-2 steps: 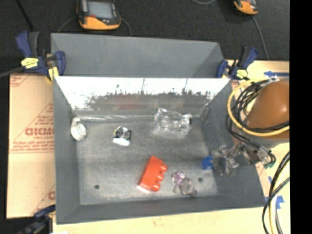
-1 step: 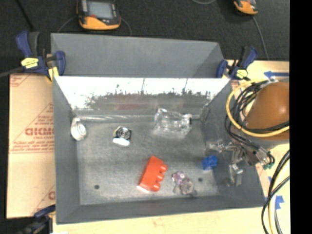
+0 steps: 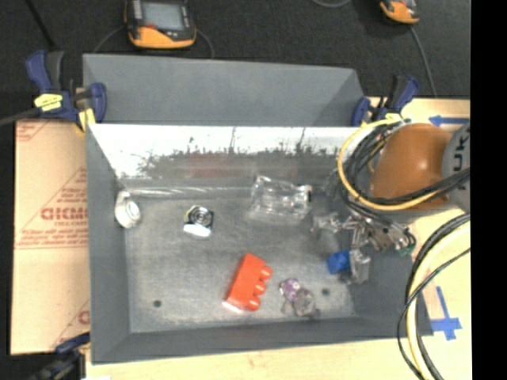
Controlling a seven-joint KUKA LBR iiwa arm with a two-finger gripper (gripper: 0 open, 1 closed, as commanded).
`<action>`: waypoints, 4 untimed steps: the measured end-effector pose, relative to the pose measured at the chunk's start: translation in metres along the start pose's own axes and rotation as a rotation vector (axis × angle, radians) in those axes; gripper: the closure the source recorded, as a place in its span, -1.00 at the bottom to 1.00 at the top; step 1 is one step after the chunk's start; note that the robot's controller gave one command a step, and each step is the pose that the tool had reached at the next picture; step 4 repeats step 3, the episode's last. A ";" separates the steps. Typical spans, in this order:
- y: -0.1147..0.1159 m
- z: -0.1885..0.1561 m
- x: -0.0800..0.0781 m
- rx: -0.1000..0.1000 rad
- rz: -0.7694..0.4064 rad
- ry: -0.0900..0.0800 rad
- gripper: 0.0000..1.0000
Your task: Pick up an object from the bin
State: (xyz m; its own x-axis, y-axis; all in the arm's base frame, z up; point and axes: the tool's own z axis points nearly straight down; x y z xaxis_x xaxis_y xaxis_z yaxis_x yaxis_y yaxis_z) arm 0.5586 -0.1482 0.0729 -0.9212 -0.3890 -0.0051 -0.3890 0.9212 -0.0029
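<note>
Orange wrist cover (image 3: 408,165) at right | blue piece (image 3: 339,264) nearby | red block (image 3: 248,282) front

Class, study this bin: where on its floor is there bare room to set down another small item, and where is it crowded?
Bare: the front-left corner, between the white cap, the orange block and the bin walls; also the middle, between the clear plastic piece and that block. Crowded: the right, around the gripper, blue piece and purple trinket.

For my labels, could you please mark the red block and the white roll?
red block (image 3: 248,282), camera view, middle of its top face.
white roll (image 3: 127,210), camera view, its round end.
</note>
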 end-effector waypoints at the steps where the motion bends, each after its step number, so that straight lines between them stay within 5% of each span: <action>1: 0.000 -0.004 0.000 0.001 0.003 -0.002 1.00; 3: 0.051 -0.245 0.004 0.005 -0.121 -0.005 1.00; 4: 0.051 -0.245 0.004 0.005 -0.121 -0.005 1.00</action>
